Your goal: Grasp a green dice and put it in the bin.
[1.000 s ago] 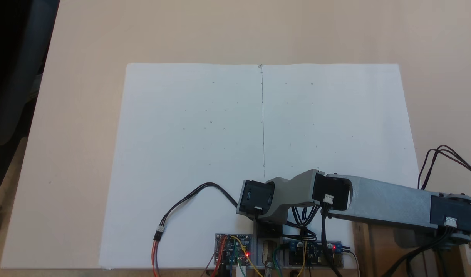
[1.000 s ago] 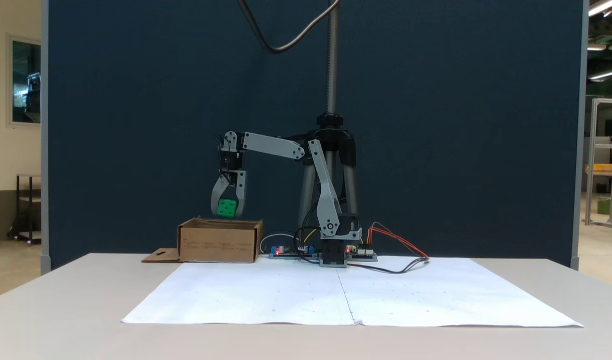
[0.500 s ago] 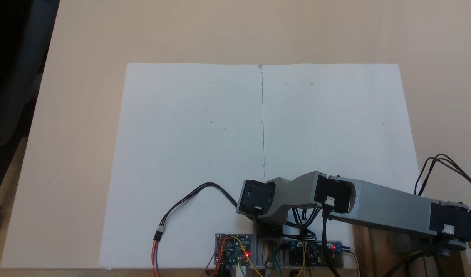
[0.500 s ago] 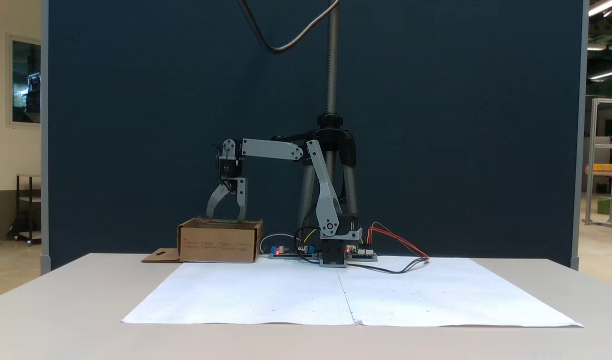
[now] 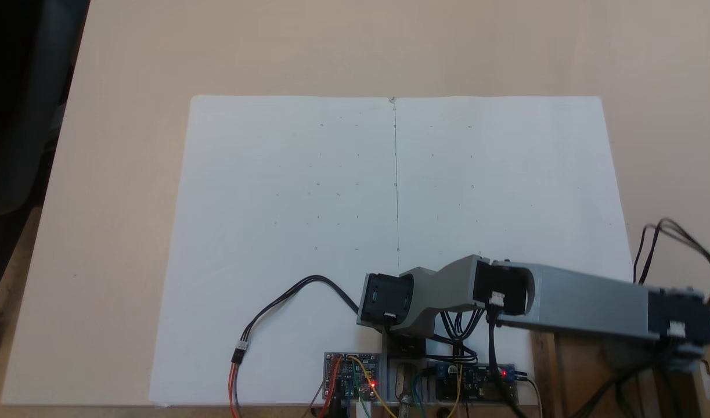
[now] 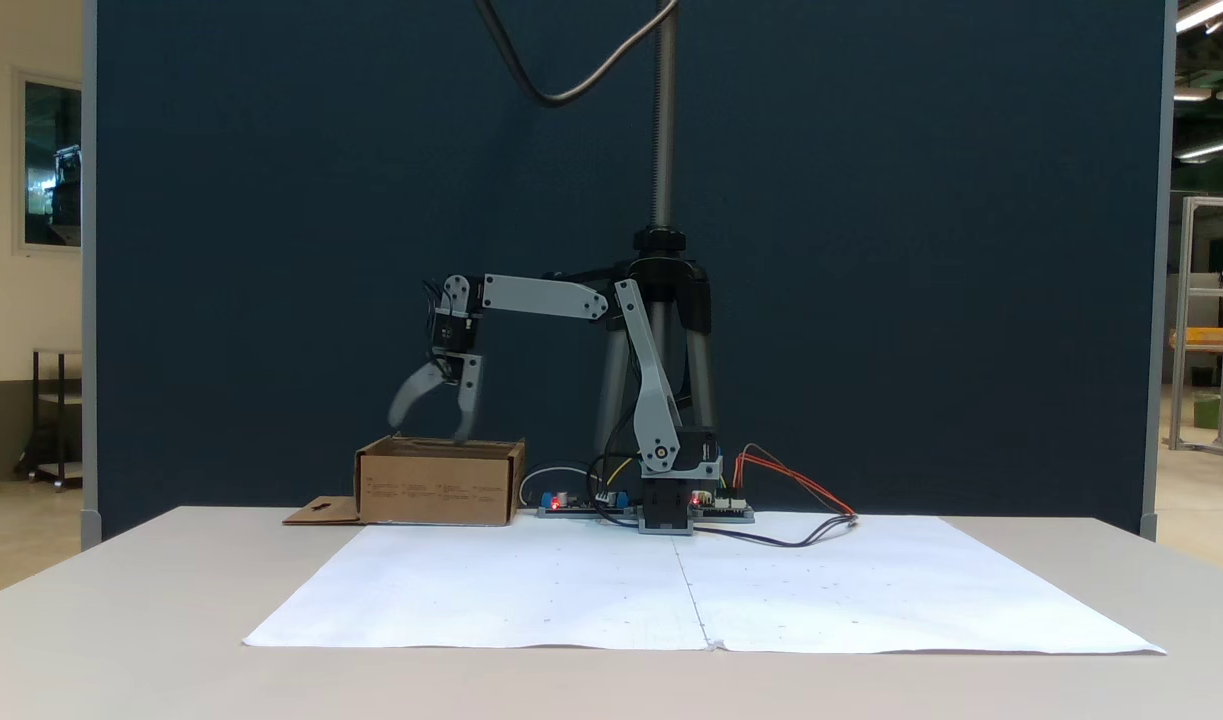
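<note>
Seen from the front in a fixed view: gripper (image 6: 429,427) hanging just above the open top of the bin (image 6: 438,483), pointing down, jaws partly open with nothing between them, the left fingertip out past the box's left part and the right fingertip (image 6: 463,432) close to the rim, slightly blurred. Green dice nowhere to be made out against the box walls; cannot tell whether inside, the interior being hidden by the low cardboard walls. Bin standing on the table (image 6: 121,600) at the left rear, brown cardboard, a flat side flap (image 6: 321,512) with a small slot lying out to its left on the tabletop. Arm (image 6: 541,297) reaching horizontally leftward from an upright link above the base (image 6: 671,500), just right of the bin. White paper sheet (image 6: 691,590) spread over the table in front of base and bin, a crease down its middle. Control boards (image 6: 581,500) with red lights beside the base, cables trailing to the right. In a fixed view from above: grey forearm link (image 5: 587,302) stretched toward the right edge, its far end blurred, over the paper sheet (image 5: 331,203), boards (image 5: 355,374) at the bottom edge, black cable (image 5: 296,290) looping left.
</note>
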Motion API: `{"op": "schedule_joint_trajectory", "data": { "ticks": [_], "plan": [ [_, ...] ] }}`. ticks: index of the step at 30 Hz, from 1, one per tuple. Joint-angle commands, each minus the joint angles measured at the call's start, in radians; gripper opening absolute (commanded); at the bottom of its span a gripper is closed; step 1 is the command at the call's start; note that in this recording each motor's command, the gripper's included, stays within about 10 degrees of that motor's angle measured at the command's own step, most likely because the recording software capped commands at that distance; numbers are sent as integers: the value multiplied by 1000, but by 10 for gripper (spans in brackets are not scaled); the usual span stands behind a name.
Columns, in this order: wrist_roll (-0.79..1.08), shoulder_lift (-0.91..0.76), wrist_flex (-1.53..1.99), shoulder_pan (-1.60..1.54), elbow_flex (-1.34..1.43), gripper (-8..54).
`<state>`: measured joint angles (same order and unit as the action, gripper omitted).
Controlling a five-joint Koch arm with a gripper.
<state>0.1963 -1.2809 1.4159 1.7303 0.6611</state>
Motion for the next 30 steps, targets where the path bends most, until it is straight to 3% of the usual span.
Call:
{"op": "schedule_joint_trajectory", "data": {
  "ticks": [1,15,30],
  "plan": [
    [-143,-84,-92,-60,-20,438],
    [-308,-367,-181,-549,-20,438],
    [-314,-403,-279,-1364,-20,439]
  ]
}}
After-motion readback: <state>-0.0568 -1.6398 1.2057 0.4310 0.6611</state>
